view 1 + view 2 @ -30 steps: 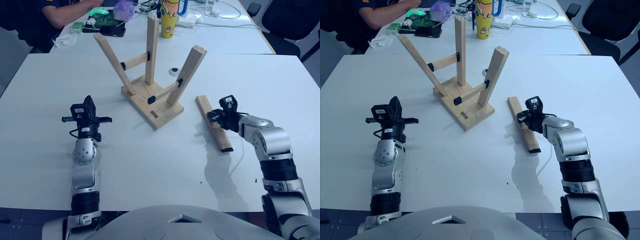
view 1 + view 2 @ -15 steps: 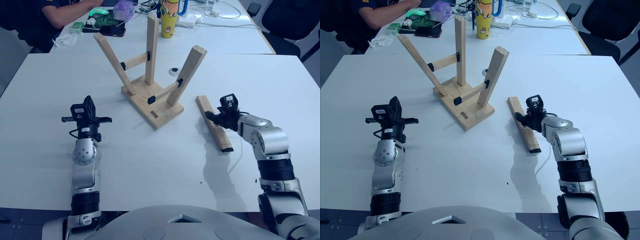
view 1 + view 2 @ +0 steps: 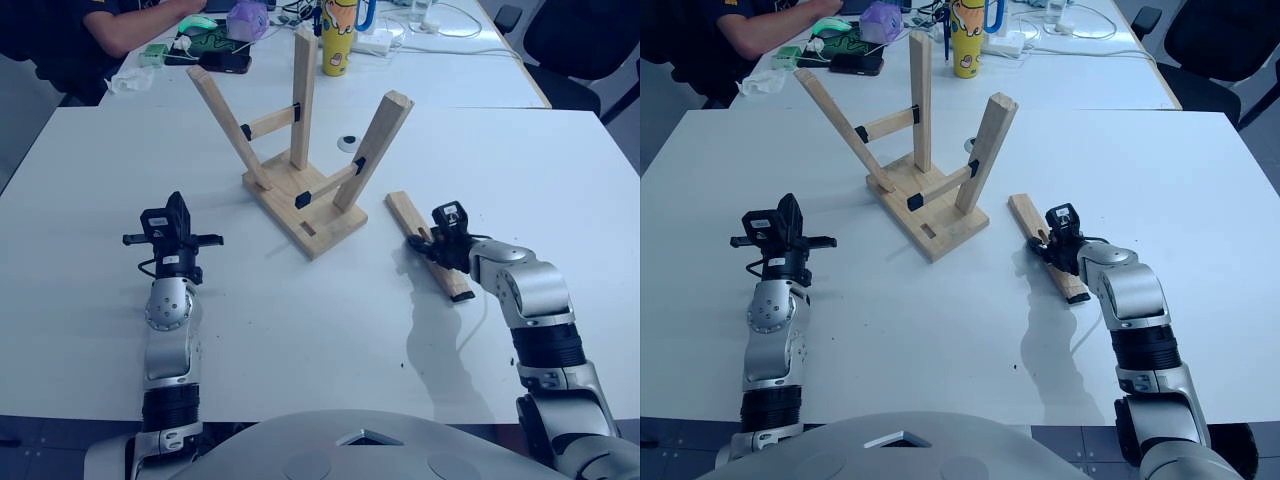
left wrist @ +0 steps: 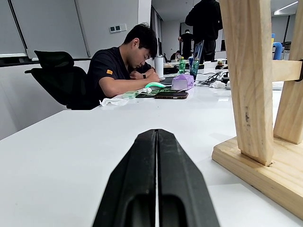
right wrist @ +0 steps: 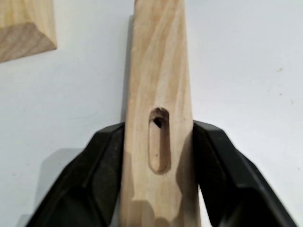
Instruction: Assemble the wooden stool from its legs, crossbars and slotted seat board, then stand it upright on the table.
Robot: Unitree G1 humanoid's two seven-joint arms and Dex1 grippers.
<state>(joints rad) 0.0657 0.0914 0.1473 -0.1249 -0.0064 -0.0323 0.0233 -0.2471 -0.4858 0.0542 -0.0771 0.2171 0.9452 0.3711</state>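
On my screens the stool (image 3: 305, 190) sits upside down near the middle of the white table (image 3: 300, 330), with its slotted seat board (image 3: 322, 226) flat on the surface. Three legs rise from the board. The left leg (image 3: 228, 125) leans outward to my left, the middle leg (image 3: 303, 95) stands nearly upright behind it, and the right leg (image 3: 375, 145) leans out to the right. One crossbar (image 3: 272, 122) links the left and middle legs. A second crossbar (image 3: 333, 184), lower down, runs toward the right leg. The loose leg (image 3: 405, 212) lies on the table just right of the seat board, its far end close to the board's corner but apart from it. My right gripper (image 3: 428, 245) has closed around the middle of this loose leg. In the right wrist view its black fingers (image 5: 102, 156) press against both long sides of the wood, level with the oval slot (image 5: 159, 139) cut into the upper face. I cannot tell whether the leg is raised off the table at all. My left gripper (image 4: 156, 142) sits low over the table well to the left of the stool, its two fingers pressed together with nothing between them, pointing straight ahead. A small round object (image 3: 347, 143) lies on the table behind the stool.
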